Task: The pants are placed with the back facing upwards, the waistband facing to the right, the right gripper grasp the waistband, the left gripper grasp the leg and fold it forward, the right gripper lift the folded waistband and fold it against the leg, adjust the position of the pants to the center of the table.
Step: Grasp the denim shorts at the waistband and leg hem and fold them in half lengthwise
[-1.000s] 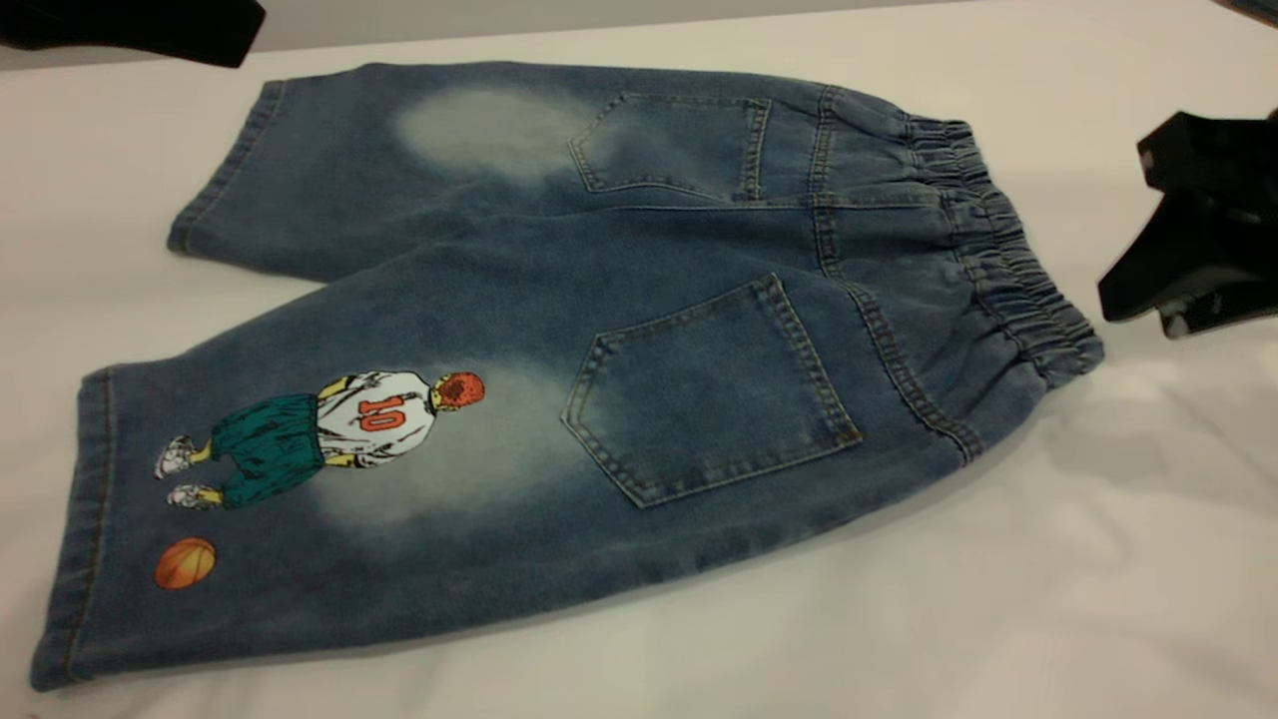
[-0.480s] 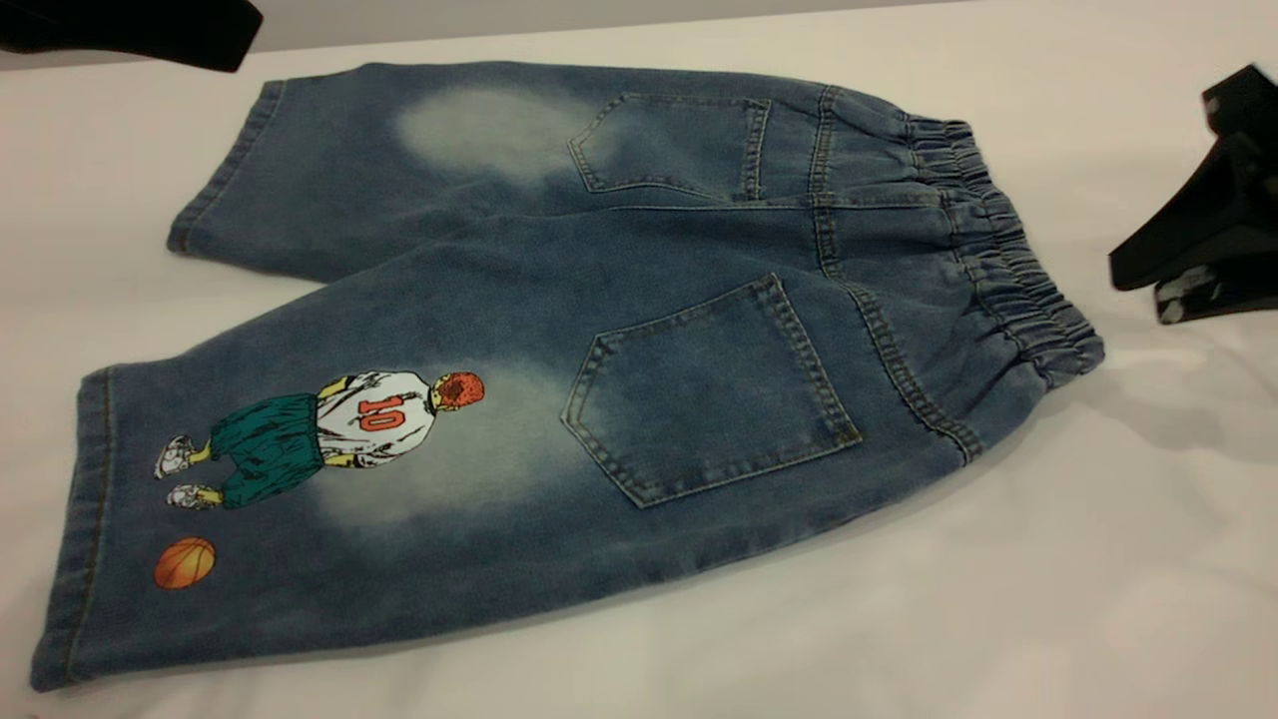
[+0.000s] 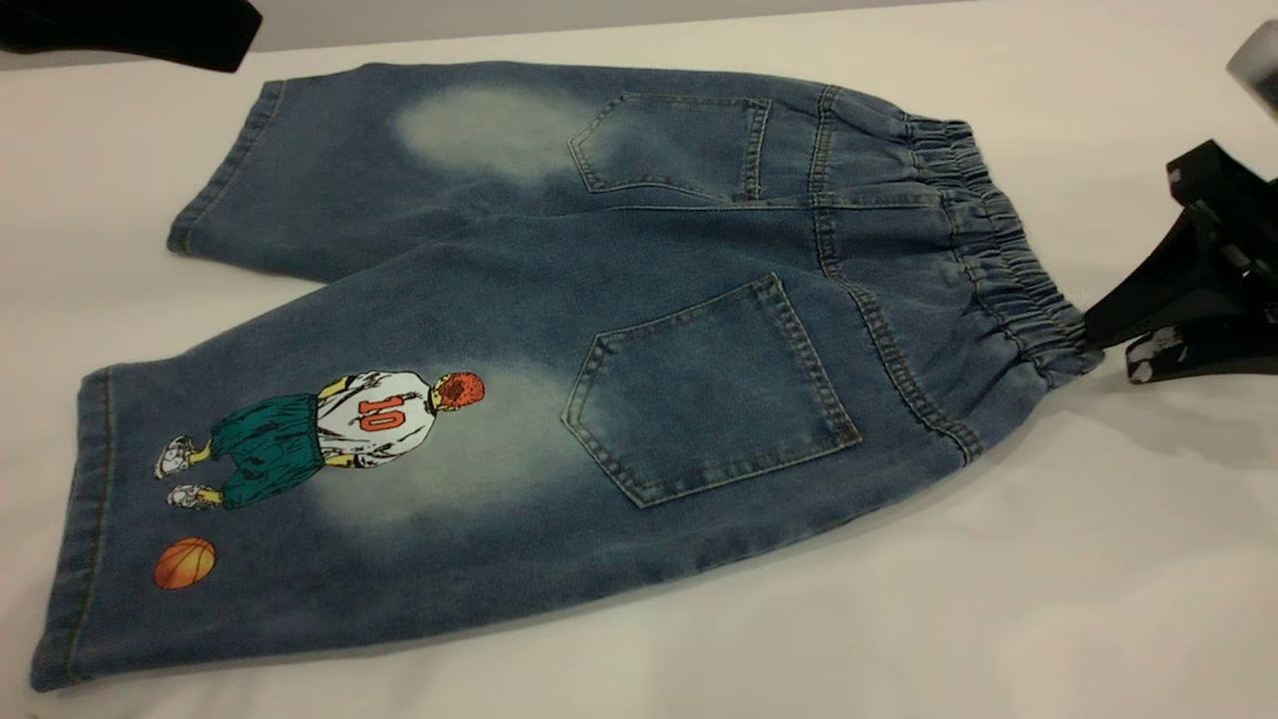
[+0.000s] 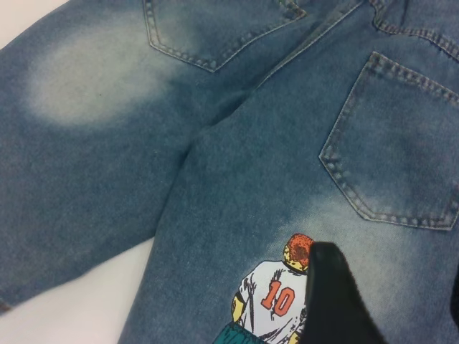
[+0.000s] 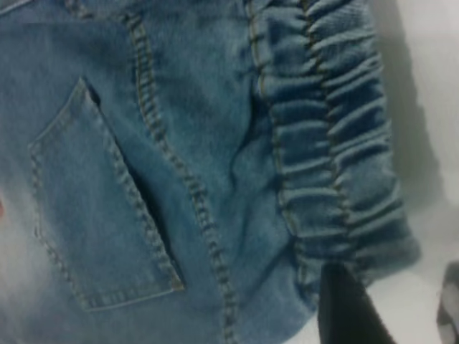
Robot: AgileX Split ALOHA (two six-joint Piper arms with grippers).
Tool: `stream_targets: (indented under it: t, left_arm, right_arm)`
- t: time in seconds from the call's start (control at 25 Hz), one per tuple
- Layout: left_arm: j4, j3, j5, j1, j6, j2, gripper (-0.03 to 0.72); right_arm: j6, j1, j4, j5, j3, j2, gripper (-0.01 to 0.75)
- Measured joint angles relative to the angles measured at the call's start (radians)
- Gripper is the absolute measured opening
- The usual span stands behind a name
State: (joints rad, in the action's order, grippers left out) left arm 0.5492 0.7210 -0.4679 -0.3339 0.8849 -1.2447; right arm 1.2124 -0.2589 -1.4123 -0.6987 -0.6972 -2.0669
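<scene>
Faded blue denim pants (image 3: pixel 559 340) flat on white surface (image 3: pixel 998 599), back up. Left gripper (image 4: pixel 380 301) above printed leg (image 3: pixel 319 469), jaws unclear. Right gripper (image 3: pixel 1108 340) at ruffled waistband (image 3: pixel 1008 270) corner, jaws spread. Risk: shallow bite slipping off elastic. Closer to waistband than half a second ago.

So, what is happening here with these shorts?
A two-arm robot is about to fold the pants, which lie flat, back up, on the table. The right gripper is at the near end of the waistband, its fingers at the edge but not clearly gripping. The left gripper hovers over the printed leg. Nothing is folded yet.
</scene>
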Motion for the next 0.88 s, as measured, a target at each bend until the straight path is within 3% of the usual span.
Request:
stream_targets:
  t: [0.44,0.88]
  left_arm:
    - [0.000,0.000,-0.005,0.000,0.000,0.000,0.370]
    - [0.000,0.000,-0.005,0.000,0.000,0.000,0.370]
  right_arm:
    - [0.017,0.000,-0.010,-0.020,-0.052,-0.105,0.241]
    - [0.104,0.000,-0.090,-0.123,-0.060,-0.119,0.241]
